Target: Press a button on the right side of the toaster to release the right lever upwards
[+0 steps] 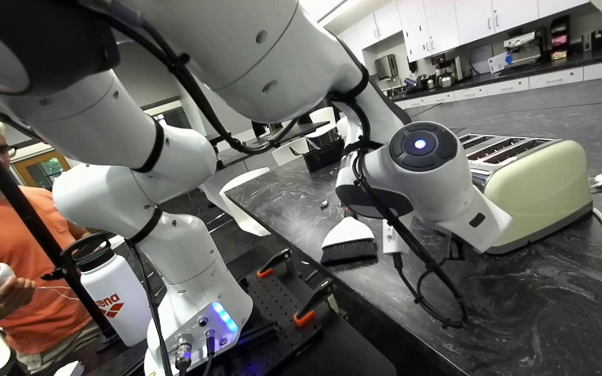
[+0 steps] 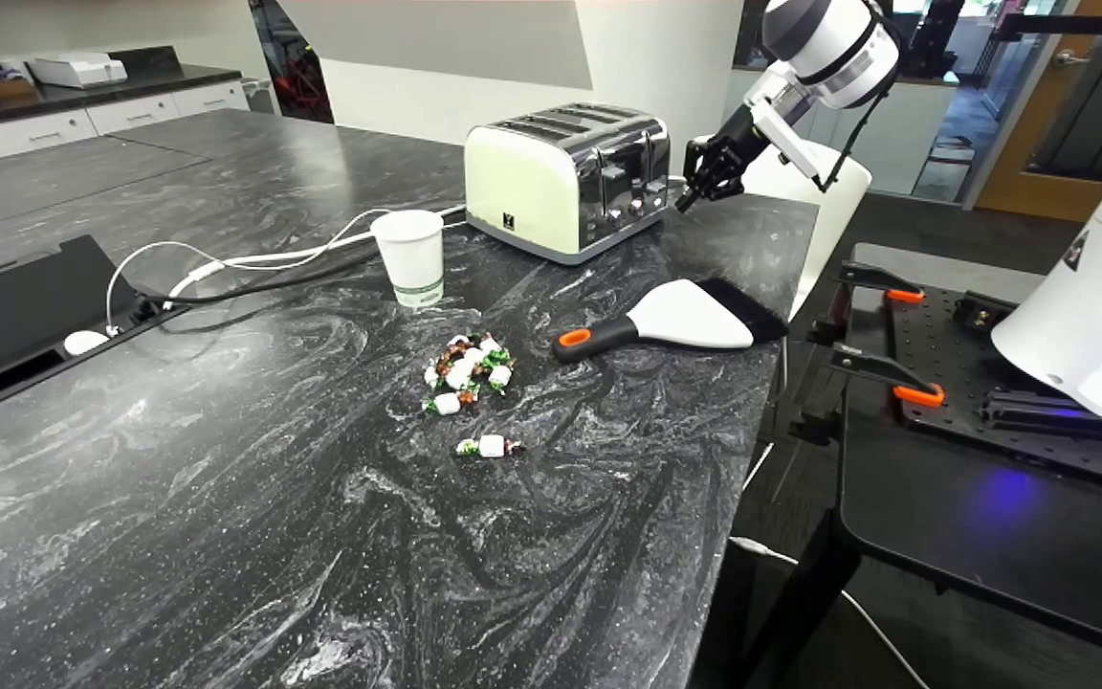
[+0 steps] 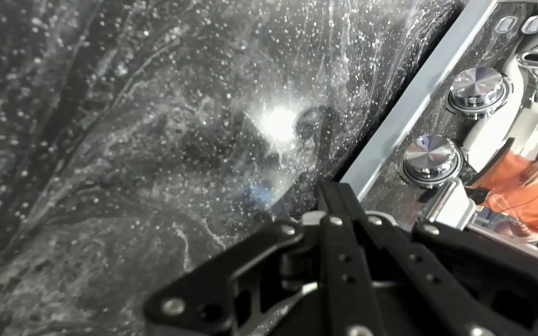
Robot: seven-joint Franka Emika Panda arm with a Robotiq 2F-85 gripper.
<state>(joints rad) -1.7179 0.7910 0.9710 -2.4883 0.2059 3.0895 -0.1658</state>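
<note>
The toaster has pale cream sides, a chrome top with slots and a chrome control panel. It stands on the dark counter in both exterior views [image 1: 536, 193] [image 2: 522, 182]. In the wrist view its grey base edge [image 3: 404, 112] runs diagonally at right. Two round chrome knobs [image 3: 478, 87] [image 3: 431, 158] and small oval buttons [image 3: 534, 24] show on the panel. A pale block [image 3: 453, 205], perhaps a lever handle, is partly behind my gripper. My gripper [image 3: 341, 191] is shut and empty. In an exterior view its tips [image 2: 685, 204] point down beside the panel; contact cannot be told.
A brush [image 2: 690, 316] lies near the counter edge in front of the toaster. A paper cup [image 2: 410, 256], wrapped candies [image 2: 470, 368] and a single candy [image 2: 491, 446] are on the counter. Cables run behind the cup to an open outlet box [image 2: 25, 306].
</note>
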